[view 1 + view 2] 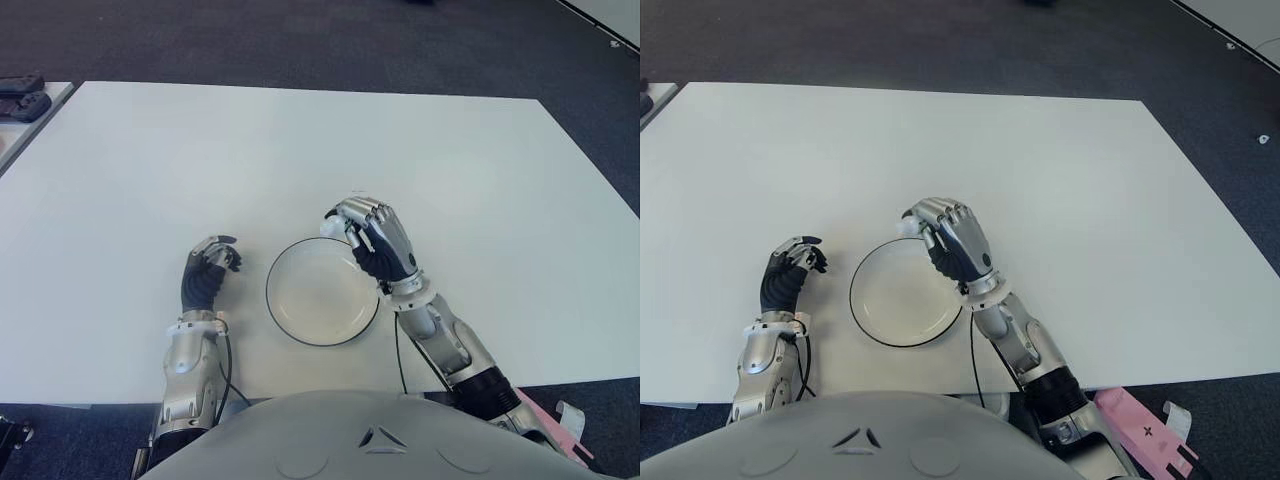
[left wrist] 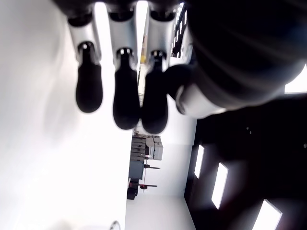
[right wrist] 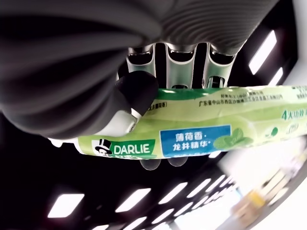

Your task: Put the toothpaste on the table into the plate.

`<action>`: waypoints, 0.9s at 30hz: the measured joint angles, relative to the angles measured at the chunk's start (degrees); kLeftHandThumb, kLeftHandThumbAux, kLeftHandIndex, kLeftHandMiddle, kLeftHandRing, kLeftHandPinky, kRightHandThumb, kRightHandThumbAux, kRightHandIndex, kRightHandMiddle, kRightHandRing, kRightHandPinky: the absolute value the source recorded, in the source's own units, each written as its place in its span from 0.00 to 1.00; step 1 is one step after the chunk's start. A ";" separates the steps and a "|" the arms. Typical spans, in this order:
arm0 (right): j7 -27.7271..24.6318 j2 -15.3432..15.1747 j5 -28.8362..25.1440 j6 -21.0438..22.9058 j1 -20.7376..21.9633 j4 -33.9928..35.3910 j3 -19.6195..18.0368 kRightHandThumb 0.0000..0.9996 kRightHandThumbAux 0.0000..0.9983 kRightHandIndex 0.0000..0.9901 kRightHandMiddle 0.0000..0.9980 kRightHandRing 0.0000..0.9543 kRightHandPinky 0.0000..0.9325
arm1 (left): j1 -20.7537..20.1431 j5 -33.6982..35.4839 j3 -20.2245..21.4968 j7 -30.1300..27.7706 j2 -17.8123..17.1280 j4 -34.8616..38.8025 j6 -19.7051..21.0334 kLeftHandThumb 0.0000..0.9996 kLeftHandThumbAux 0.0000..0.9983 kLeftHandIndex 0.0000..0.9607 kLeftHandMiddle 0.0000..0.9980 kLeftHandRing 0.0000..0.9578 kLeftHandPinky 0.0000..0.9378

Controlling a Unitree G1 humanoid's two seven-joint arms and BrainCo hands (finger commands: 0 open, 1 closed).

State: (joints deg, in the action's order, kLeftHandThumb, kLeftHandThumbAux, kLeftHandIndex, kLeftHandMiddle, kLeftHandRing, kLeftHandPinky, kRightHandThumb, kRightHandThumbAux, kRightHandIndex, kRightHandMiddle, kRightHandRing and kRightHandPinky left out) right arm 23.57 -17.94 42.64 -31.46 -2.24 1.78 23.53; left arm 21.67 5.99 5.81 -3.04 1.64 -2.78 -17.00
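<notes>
Right wrist view shows the fingers (image 3: 139, 88) of the right hand (image 1: 372, 238) curled around the toothpaste (image 3: 201, 129), a green and white tube. The dark thumb tip presses on one side of the tube and the other fingers wrap it from behind, so the tube is pinched tight between them. The tube sticks out past the hand on both sides (the long part with the blue label goes one way, the short end the other way).

From the eye views, the right hand shows at the far right edge of the plate (image 1: 290, 320), a white round one with a dark rim. The hand covers most of the tube there, and only a small white bit peeks out by the fingertips. I cannot tell how high the hand is above the rim.

So the step now looks like carrying the tube to the plate. Next, the hand likely needs to move a little more over the middle of the plate, go low, and let the fingers open so the tube lies inside.

The left hand (image 1: 205, 272) shows just beside the plate on its left side, fingers loosely bent and holding nothing, over the white table (image 1: 150, 160).
</notes>
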 measured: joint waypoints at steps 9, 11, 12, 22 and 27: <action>-10.40 -2.72 -3.71 -4.23 0.09 -1.97 2.94 0.95 0.65 0.40 0.52 0.60 0.80 | 0.12 0.15 -0.07 0.00 0.00 0.05 0.07 0.71 0.72 0.46 0.64 0.65 0.66; -14.22 -3.42 -5.35 -4.26 0.33 -1.85 3.14 0.95 0.65 0.40 0.53 0.60 0.80 | 0.12 0.14 -0.09 0.00 0.00 0.06 0.10 0.71 0.72 0.46 0.64 0.65 0.66; -15.87 -3.74 -6.16 -4.21 0.40 -1.75 3.17 0.95 0.65 0.40 0.53 0.60 0.80 | 0.12 0.14 -0.10 0.00 0.00 0.06 0.10 0.71 0.72 0.46 0.64 0.65 0.66; -29.19 -5.47 -10.92 -1.15 0.51 -0.04 3.22 0.95 0.65 0.41 0.52 0.60 0.81 | 0.19 0.18 -0.16 -0.01 -0.01 -0.09 -0.41 0.71 0.72 0.46 0.64 0.65 0.65; -31.52 -5.41 -11.31 -0.60 0.67 -0.04 2.97 0.95 0.65 0.40 0.52 0.60 0.81 | 0.20 0.17 -0.16 -0.01 -0.01 -0.11 -0.42 0.71 0.72 0.46 0.64 0.65 0.66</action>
State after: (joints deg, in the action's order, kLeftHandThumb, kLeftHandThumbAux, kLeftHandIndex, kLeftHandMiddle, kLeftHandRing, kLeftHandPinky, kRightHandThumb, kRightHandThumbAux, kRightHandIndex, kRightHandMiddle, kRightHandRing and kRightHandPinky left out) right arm -7.95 -23.36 31.33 -32.07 -1.56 1.74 26.50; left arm 21.87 6.15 5.65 -3.05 1.63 -2.89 -17.43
